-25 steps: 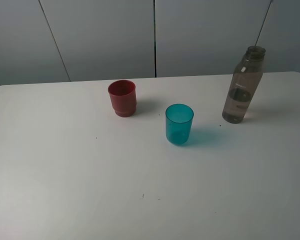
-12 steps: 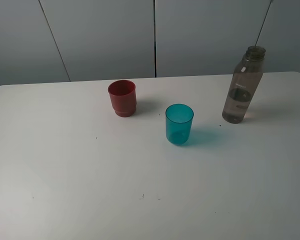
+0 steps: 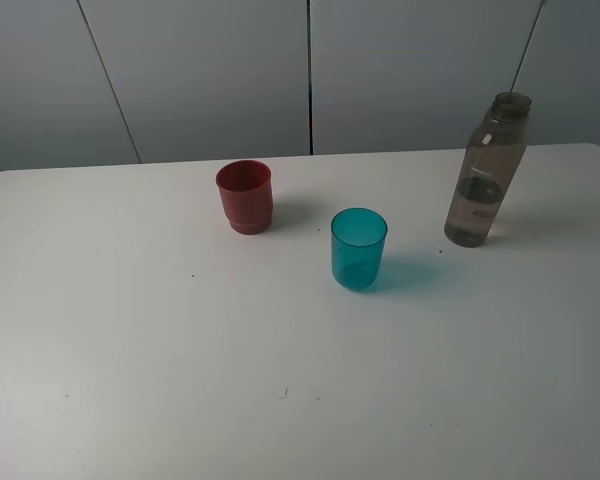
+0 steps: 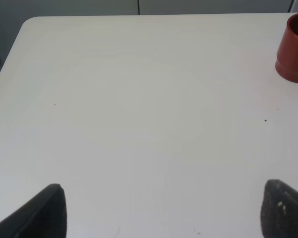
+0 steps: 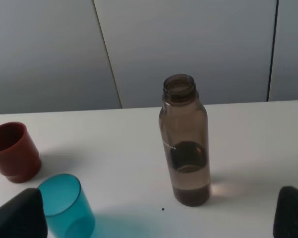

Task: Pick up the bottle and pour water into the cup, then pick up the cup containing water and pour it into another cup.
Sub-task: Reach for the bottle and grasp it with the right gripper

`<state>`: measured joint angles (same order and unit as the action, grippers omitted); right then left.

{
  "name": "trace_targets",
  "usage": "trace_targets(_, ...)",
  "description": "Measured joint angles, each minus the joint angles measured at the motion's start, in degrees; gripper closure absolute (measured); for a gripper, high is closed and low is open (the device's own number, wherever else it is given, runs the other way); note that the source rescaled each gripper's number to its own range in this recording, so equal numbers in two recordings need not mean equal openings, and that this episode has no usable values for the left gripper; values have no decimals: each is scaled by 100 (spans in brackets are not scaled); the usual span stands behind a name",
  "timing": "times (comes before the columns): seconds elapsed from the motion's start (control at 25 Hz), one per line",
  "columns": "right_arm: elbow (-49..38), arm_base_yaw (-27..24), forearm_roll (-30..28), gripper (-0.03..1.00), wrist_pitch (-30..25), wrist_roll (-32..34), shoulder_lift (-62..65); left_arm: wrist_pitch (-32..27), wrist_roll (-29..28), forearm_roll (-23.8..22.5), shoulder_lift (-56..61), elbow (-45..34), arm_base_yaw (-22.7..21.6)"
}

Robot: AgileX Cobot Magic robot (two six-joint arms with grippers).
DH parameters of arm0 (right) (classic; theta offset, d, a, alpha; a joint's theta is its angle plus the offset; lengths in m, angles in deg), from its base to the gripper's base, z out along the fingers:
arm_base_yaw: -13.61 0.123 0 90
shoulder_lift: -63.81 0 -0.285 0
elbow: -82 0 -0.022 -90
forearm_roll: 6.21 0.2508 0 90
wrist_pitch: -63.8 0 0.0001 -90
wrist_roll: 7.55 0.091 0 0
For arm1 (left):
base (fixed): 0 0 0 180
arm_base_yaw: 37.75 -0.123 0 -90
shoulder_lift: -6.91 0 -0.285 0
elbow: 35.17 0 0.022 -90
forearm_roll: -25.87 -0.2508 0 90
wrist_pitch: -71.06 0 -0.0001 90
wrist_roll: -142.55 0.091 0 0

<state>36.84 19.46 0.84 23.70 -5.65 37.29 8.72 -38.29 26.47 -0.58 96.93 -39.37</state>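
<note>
The smoky grey-brown bottle (image 3: 485,175) stands upright and uncapped at the table's back right, partly filled; the right wrist view shows the bottle (image 5: 185,144) straight ahead. The teal cup (image 3: 358,250) stands near the middle, and the other cup, red (image 3: 245,197), stands behind it to the left. Neither gripper shows in the exterior high view. My right gripper (image 5: 156,215) is open, well short of the bottle, with the teal cup (image 5: 64,206) and red cup (image 5: 12,151) off to one side. My left gripper (image 4: 164,213) is open over bare table, far from the red cup (image 4: 294,49).
The white table (image 3: 130,350) has rounded back corners and a grey panelled wall (image 3: 210,70) behind it. A few tiny dark specks (image 3: 286,392) dot its surface.
</note>
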Motion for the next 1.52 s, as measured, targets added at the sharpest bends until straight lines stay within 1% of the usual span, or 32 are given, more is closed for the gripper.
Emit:
trace_targets(0.12,-49,0,82,0,603,-22,-798,0,0,0,0,0,0)
trace_targets(0.36,-593,27,127,0,1644,-114,-2192,0,0,0,0,0,0)
trace_targets(0.44,-849,209,217,0,2192,-114,-2601,0,0,0,0,0,0)
trace_targets(0.6,-1313,723,405,0,3604,-127,-3482,0,-13,0,0,0,0)
trace_targets(0.72,-1426,811,428,0,4402,-152,-4189,0,-13,0,0,0,0)
trace_targets(1.0,-1449,835,405,0,5655,-190,-5786,0,-13,0,0,0,0)
trace_targets(1.12,-1449,835,244,0,6208,-190,-6342,0,-13,0,0,0,0)
trace_targets(1.24,-1449,835,145,0,6770,-190,-6794,0,-13,0,0,0,0)
trace_targets(1.44,-1449,835,110,0,7891,-190,-7424,0,-13,0,0,0,0)
trace_targets(1.52,-1449,835,110,0,8167,-190,-7703,0,-13,0,0,0,0)
